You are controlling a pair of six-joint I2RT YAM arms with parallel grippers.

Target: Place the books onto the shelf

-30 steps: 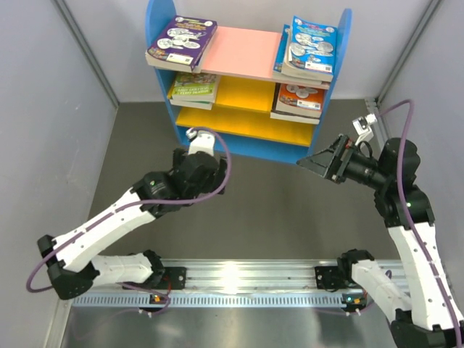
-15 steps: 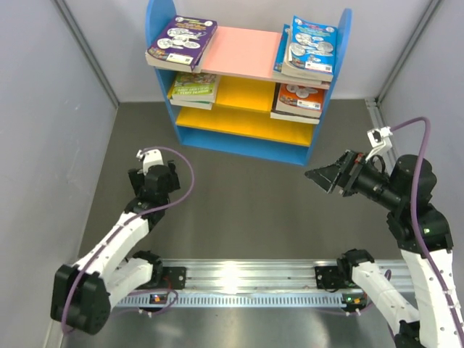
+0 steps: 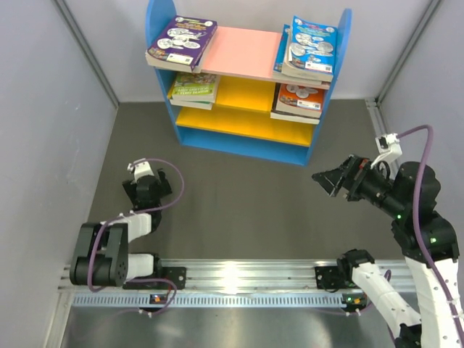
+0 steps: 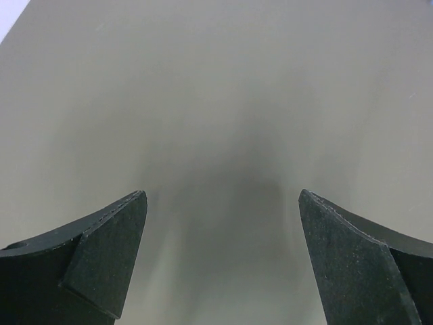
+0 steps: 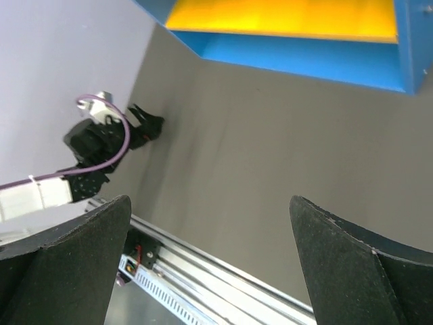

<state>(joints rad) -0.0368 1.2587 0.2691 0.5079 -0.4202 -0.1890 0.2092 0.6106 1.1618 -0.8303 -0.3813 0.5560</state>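
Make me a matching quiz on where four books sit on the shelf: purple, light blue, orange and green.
Things: 1 purple book; 2 light blue book; 3 orange book; 4 green book
Places: A yellow middle board, right end; B pink top board, left end; C yellow middle board, left end; D pink top board, right end
Pairs: 1-B; 2-D; 3-A; 4-C

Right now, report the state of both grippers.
Left gripper: open, holding nothing.
Right gripper: open, holding nothing.
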